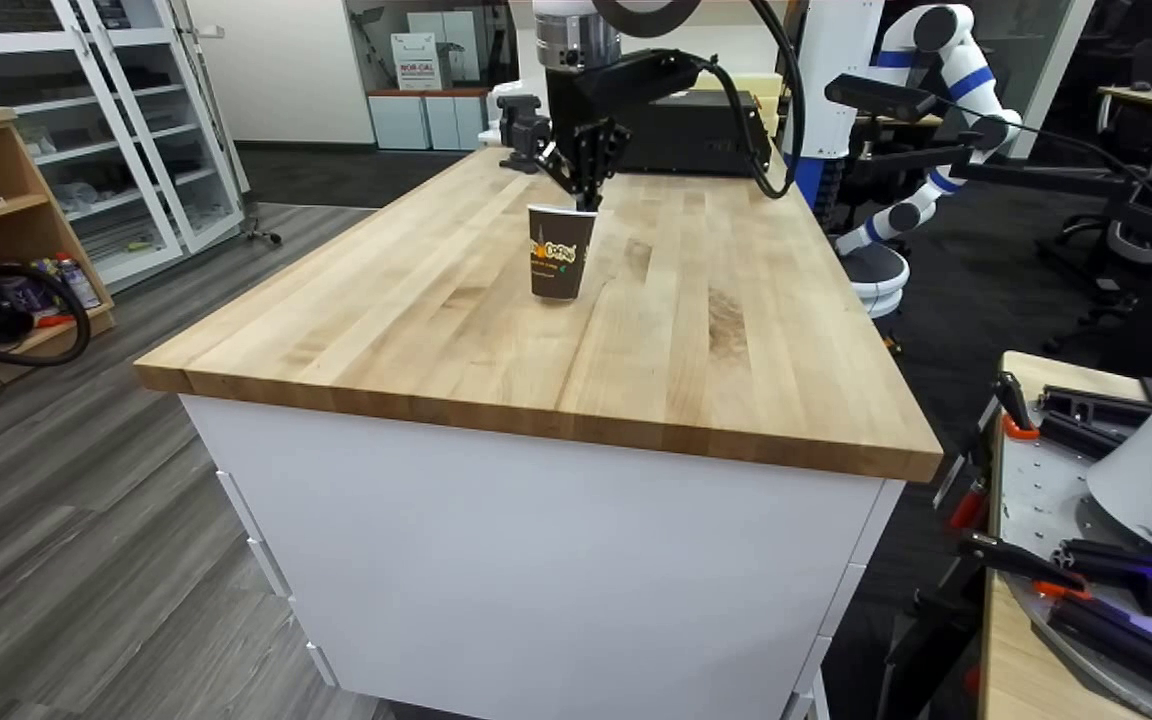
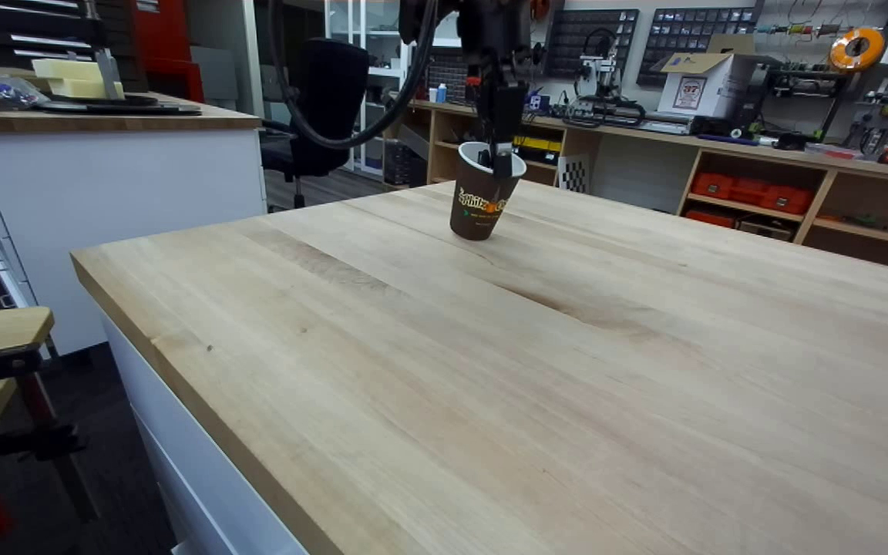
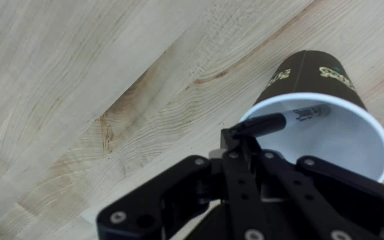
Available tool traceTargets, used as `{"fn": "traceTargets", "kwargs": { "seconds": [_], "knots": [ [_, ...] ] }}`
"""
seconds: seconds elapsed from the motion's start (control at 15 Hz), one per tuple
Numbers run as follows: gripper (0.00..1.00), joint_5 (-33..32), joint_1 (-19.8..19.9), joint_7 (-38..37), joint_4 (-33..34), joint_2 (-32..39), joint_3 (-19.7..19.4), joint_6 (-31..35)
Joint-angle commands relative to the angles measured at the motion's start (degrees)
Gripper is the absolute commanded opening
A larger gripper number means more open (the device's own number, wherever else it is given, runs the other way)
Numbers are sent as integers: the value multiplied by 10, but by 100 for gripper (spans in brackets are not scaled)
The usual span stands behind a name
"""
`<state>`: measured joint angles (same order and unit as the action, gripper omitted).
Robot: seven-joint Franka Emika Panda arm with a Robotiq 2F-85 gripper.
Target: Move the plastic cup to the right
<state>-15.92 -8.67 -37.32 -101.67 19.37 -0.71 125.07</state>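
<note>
The paper cup is dark brown with yellowish lettering and a pale rim. It is a little tilted at the wooden table; I cannot tell whether its base touches the surface. It also shows in an exterior view and in the wrist view. A marker with a dark cap and white barrel leans inside the cup, its cap over the rim. My gripper is shut on the cup's wall at the rim, one finger outside and one inside, beside the marker cap. It shows from above the cup in both exterior views.
The wooden table top has open edges on its near side and flanks. A large black box stands at the far end, with a small dark device beside it. A black cable loops from the arm.
</note>
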Motion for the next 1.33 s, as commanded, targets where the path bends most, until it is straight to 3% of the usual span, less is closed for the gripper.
{"fn": "traceTargets", "kwargs": {
  "seconds": [0.0, 1.27],
  "knots": [
    [1, -13, -12, -20, -2, -6, -9, 7],
    [1, -52, -13, -21, 13, -35, -21, -42]
  ]
}}
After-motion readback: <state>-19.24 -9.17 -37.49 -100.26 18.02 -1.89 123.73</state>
